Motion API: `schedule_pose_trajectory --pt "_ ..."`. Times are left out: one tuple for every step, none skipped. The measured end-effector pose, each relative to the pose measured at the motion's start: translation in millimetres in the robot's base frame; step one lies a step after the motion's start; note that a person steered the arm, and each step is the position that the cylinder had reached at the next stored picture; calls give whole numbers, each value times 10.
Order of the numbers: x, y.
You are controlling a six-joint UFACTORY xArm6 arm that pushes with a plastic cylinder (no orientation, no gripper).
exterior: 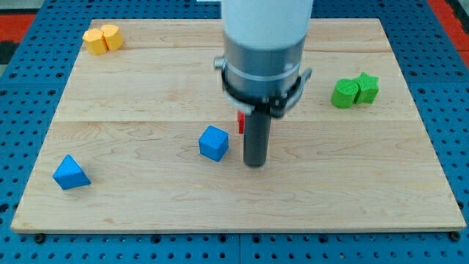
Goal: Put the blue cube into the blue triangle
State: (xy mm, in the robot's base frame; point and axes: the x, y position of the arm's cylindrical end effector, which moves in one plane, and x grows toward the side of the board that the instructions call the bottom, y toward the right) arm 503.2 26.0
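The blue triangle (71,173) sits far off to the view's left of my tool, a bit lower than it, near the bottom left corner of the table (352,191). The two yellow blocks (102,38) touch each other far up and left of the tool, near the table's top left corner. The blue cube (214,143) is just left of my tip (255,164), close but not touching as far as I can tell.

My tool is only a dark rod. It has nothing that opens or shuts, and it holds nothing. My tip rests low on the table, just right of the cube.

A small red block (240,122) peeks out from behind the rod, just above my tip. I cannot tell its shape. Two green blocks (355,90) touch each other up and to the right of the tool.

What could go wrong? The cube has to slide a long way left and a little down. If my tip hits it off its middle, the cube may spin and slip away to one side. If I push straight left, it may pass above the triangle. A hard push may also knock the triangle toward the table edge.

There are no boxes or bowls here, so nothing is inside anything.
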Motion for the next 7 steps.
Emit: schedule_pose_trajectory --pt "-339 -618" --pt "-15 -1422" --pt "66 -2142" --pt "113 -1887" --pt "124 -1874" --pt "126 -1860" --pt "214 -1770"
